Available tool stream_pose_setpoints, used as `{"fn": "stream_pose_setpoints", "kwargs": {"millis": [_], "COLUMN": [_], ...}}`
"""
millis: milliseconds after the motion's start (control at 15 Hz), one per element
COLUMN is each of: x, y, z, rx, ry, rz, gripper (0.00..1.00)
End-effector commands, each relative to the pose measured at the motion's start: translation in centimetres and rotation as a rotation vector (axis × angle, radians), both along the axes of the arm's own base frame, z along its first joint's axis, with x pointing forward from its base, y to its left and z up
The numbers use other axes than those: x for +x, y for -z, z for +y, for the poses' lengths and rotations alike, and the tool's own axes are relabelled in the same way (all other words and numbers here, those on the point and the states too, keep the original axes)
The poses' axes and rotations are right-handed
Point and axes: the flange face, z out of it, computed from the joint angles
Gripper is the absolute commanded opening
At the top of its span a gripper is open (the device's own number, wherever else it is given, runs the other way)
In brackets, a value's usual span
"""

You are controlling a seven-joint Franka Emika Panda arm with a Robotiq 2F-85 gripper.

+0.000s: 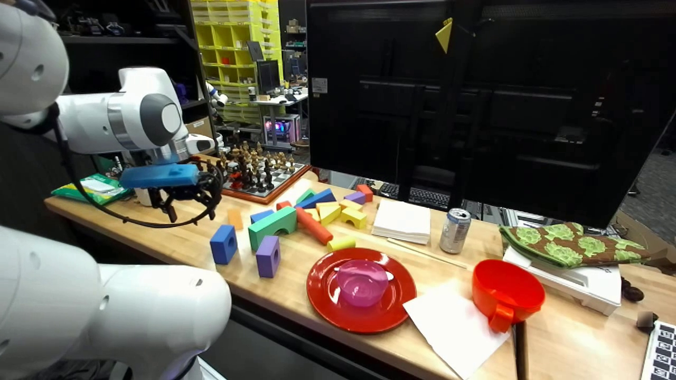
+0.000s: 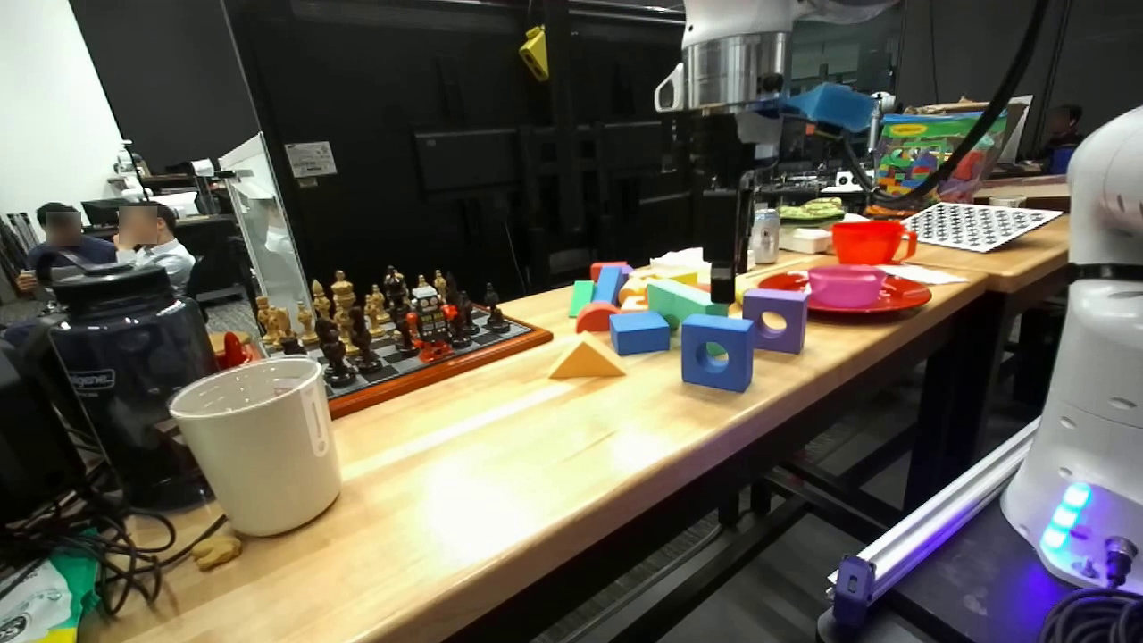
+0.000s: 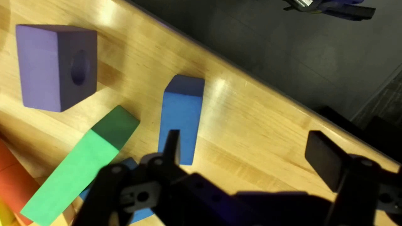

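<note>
My fingers (image 3: 326, 160) are released, spread wide, nothing between them; I've got them hanging above the counter (image 2: 500, 500). Closest: blue block (image 3: 180, 122), standing on the counter near the front edge, round hole through it. In the wrist view one of the fingers overlaps its end, but both exterior views show a gap, so no contact. Near it: green arch block (image 3: 72, 175), blue slab (image 2: 639, 332), light orange triangle (image 2: 587, 359). Purple block (image 3: 39, 66), also upright with a hole, further along the same edge.

Next out, loose heap: red cylinder (image 1: 314, 226), yellow cylinder (image 1: 341, 243), more blocks, some overlapping, can't separate them all. Past the purple block, red plate (image 1: 338, 316) with pink bowl (image 1: 362, 282) on it; I can't make out the white bits beside the bowl. Then white paper (image 1: 454, 332) and red cup (image 1: 507, 290) over its corner, can't tell if resting on it. Behind: paper stack (image 1: 404, 221), can (image 1: 455, 230) upright, chessboard (image 1: 264, 198) with pieces. Back of counter: big black screen (image 1: 528, 132). Farthest, yellow shelving (image 1: 232, 37).
</note>
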Motion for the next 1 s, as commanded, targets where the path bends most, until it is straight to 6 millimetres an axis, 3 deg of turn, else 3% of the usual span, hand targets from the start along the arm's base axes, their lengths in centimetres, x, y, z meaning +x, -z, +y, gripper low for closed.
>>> {"fn": "stream_pose_setpoints", "kwargs": {"millis": [0,200,533,933], "x": [1.7,2.2,3.5,4.3], "y": [1.2,3.0,4.2,4.5], "z": [-1.4,-2.3,-2.1,-2.7], "rx": [0.067,0.112,0.148,0.145], "ry": [-0.024,-0.036,-0.048,-0.009], "rz": [0.036,0.060,0.085,0.072], "gripper": [1.00,1.00,1.00,1.00]}}
